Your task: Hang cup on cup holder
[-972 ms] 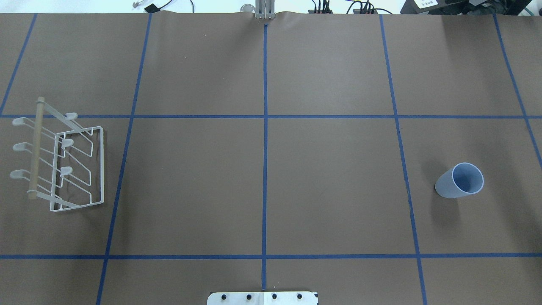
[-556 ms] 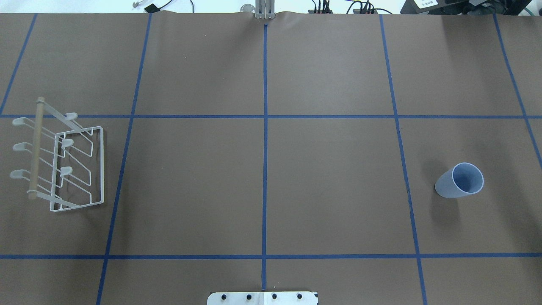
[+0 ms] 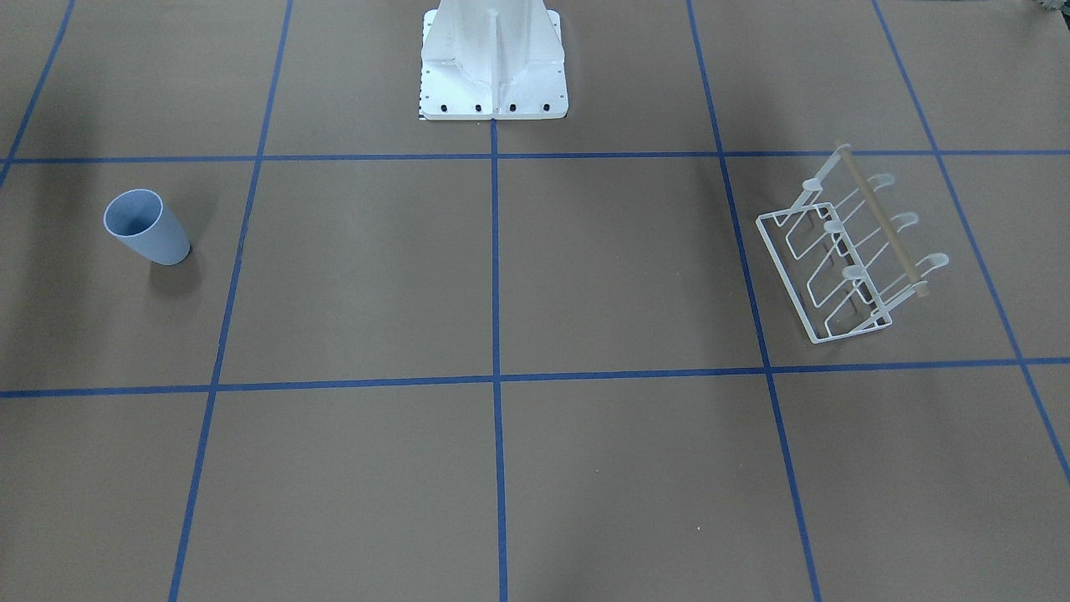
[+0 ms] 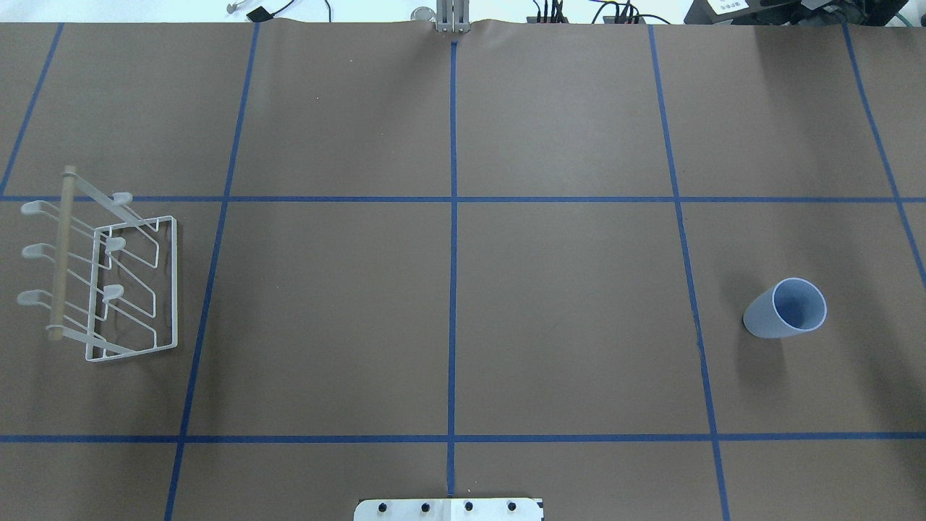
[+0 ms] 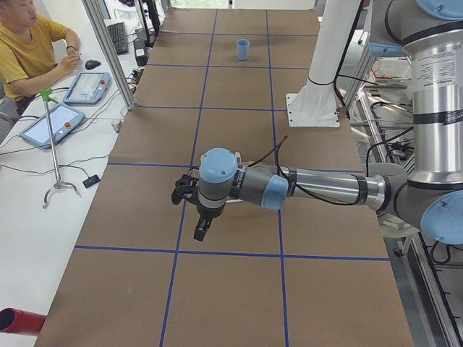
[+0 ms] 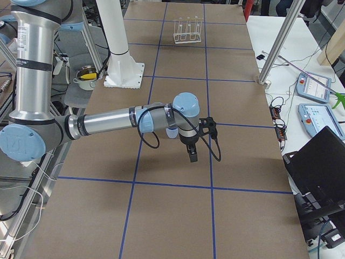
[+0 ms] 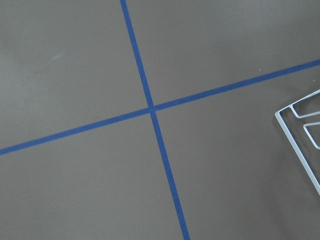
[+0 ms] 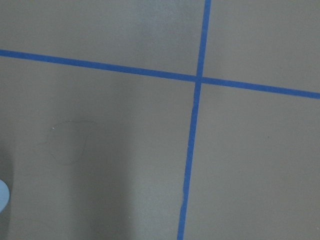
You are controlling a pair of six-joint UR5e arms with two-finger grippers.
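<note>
The light-blue cup (image 4: 785,309) stands upright on the brown table at the right; it also shows in the front view (image 3: 148,228) and far off in the left side view (image 5: 243,49). The white wire cup holder (image 4: 114,244) with its wooden rod (image 4: 61,253) stands at the left, with nothing on its prongs; it also shows in the front view (image 3: 853,272) and its corner in the left wrist view (image 7: 300,135). My left gripper (image 5: 199,231) and right gripper (image 6: 192,156) hang above the table and show only in the side views. I cannot tell whether they are open or shut.
The table is covered in brown paper with a blue tape grid (image 4: 453,199). The white robot base (image 3: 493,58) stands at the middle of my edge. An operator (image 5: 29,50) sits beside the table with tablets. Cables lie along the far edge (image 4: 579,14).
</note>
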